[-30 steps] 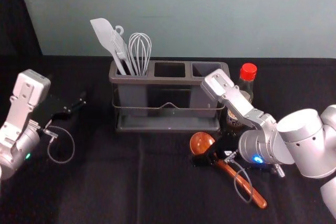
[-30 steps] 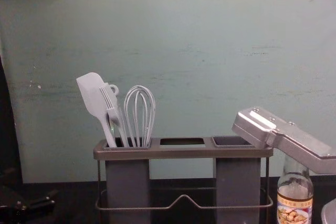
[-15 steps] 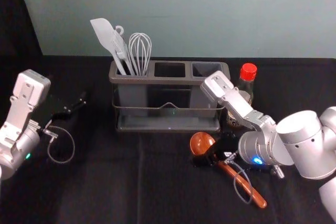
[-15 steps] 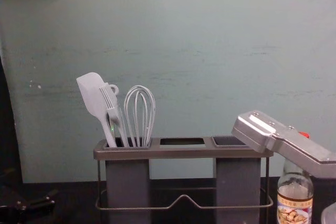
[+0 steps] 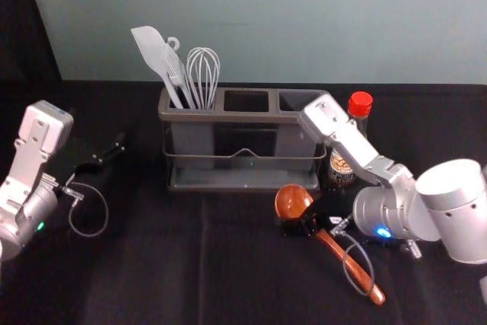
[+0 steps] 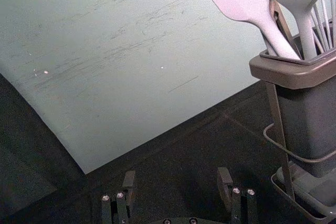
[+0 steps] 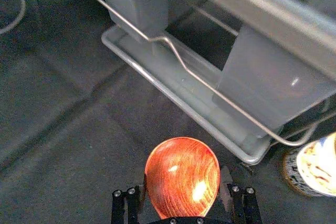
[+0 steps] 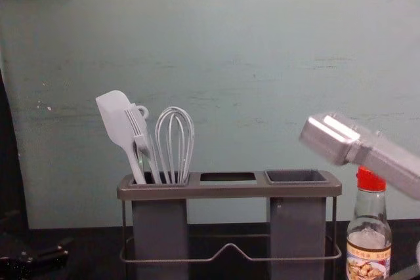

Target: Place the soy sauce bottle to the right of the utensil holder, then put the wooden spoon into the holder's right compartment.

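On the worktop (image 5: 152, 279), your right hand (image 7: 182, 179), part-closed, grips the wooden spoon (image 5: 291, 202) near its bowl (image 7: 182, 166), leaving the handle (image 5: 359, 275) free for insertion; your left hand (image 6: 176, 176) is parked wide open.

Right arm (image 5: 392, 211) slightly farther right, wooden spoon (image 5: 293, 201) slightly higher at the bowl in head view.

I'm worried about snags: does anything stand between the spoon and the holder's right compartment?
Yes: the holder itself. Its wire and the front of its right compartment stand between the spoon and the opening, so it likely needs lifting over them. Nothing visible stands in the opening.
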